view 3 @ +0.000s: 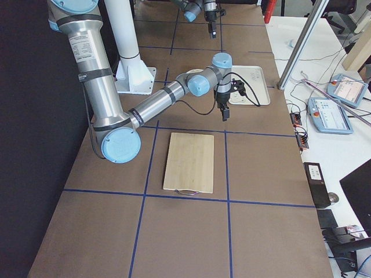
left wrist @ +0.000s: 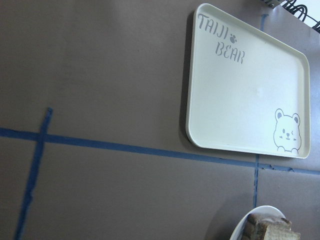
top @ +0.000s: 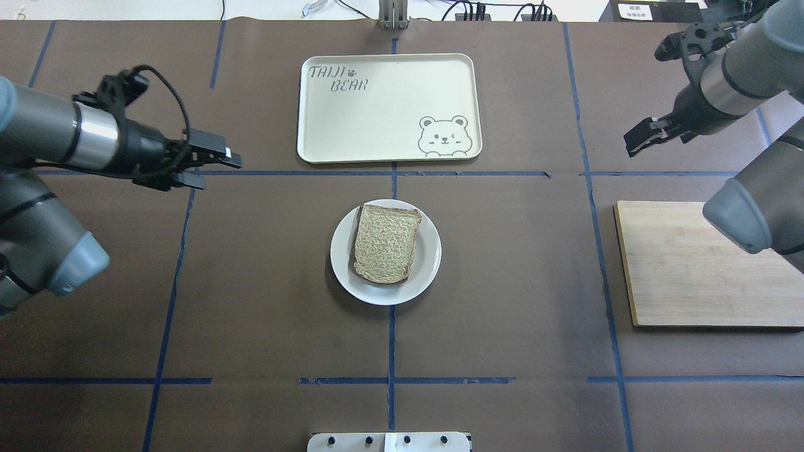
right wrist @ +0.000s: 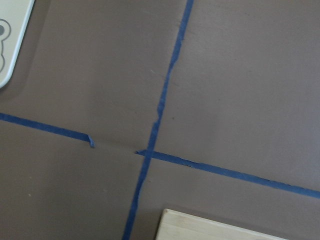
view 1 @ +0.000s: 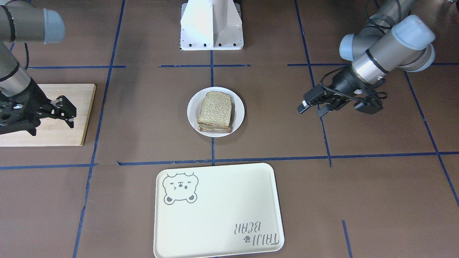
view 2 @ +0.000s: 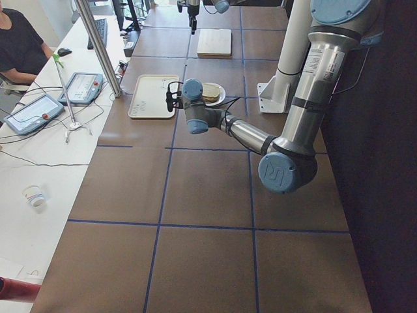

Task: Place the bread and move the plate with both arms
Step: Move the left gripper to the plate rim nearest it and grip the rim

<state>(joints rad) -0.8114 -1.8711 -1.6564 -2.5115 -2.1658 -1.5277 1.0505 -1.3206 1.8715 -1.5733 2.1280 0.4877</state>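
At the middle of the surface, the plate [top: 431, 252] stands on a strip of blue tape, and the bread [top: 386, 242] lies flat on it, inside the rim. From the front-facing view the slice seems to top a low stack, though what lies beneath is too hidden to name. So the placing half of the job looks done.

The moving half looks untouched. The plate sits on the near side of the tape line, apart from the bear tray [top: 389, 107], which lies farther from the robot and holds nothing. That tray is probably where the plate should go, though the task does not say so.

Neither arm is on the plate. The left tool [top: 217, 169] hangs above the surface well off to the plate's left, its fingers spread with nothing between them. The right tool [view 1: 70, 116] hovers past the far edge of the wooden board [top: 691, 270], well apart from the plate on the other side, and it too is parted and carries nothing. The board is bare of bread.

What remains, as I judge it, is for both tools to come in to opposite edges of the rim, take hold, and carry the plate level so the bread does not slide.
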